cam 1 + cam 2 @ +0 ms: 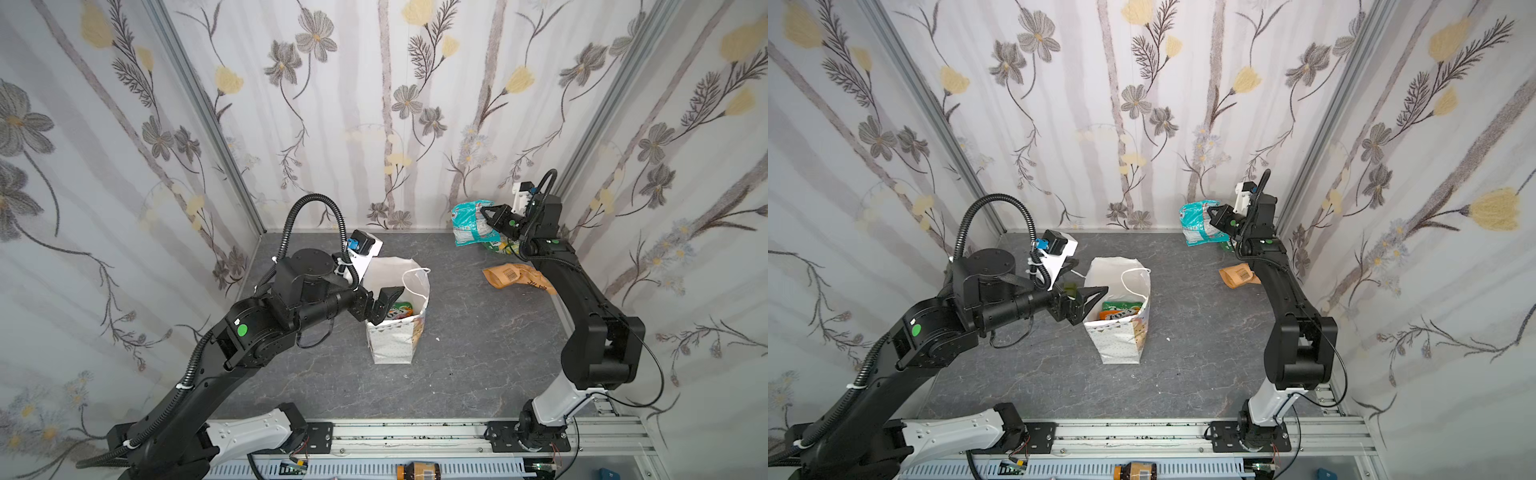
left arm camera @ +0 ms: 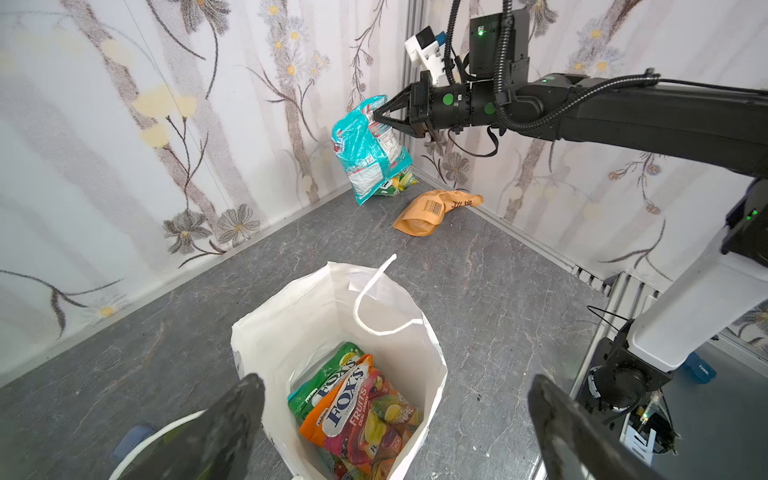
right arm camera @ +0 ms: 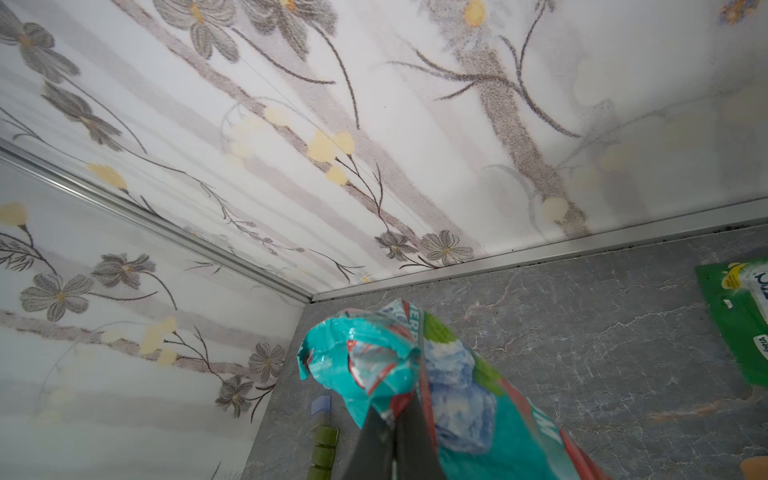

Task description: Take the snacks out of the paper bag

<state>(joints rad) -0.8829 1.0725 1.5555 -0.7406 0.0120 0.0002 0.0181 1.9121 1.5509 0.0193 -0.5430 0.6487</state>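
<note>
We log the right gripper [image 2: 376, 116] clamped on a teal packet [image 2: 365, 153], one o'clock from the paper bag [image 1: 390, 345]. The left gripper [image 1: 384, 306] gapes wide at the bag's nine o'clock rim, with packets [image 2: 353, 411] inside.

the right gripper [image 3: 392, 424] is pinched tight on the crumpled top of a shiny teal crinkly packet [image 3: 453, 399]. a flat green packet [image 3: 733, 328] lies well apart on the grey stone-look table [image 3: 582, 332].

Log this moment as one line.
left tool open at paper bag | right tool shut on teal packet | orange packet, green packet inside
</note>
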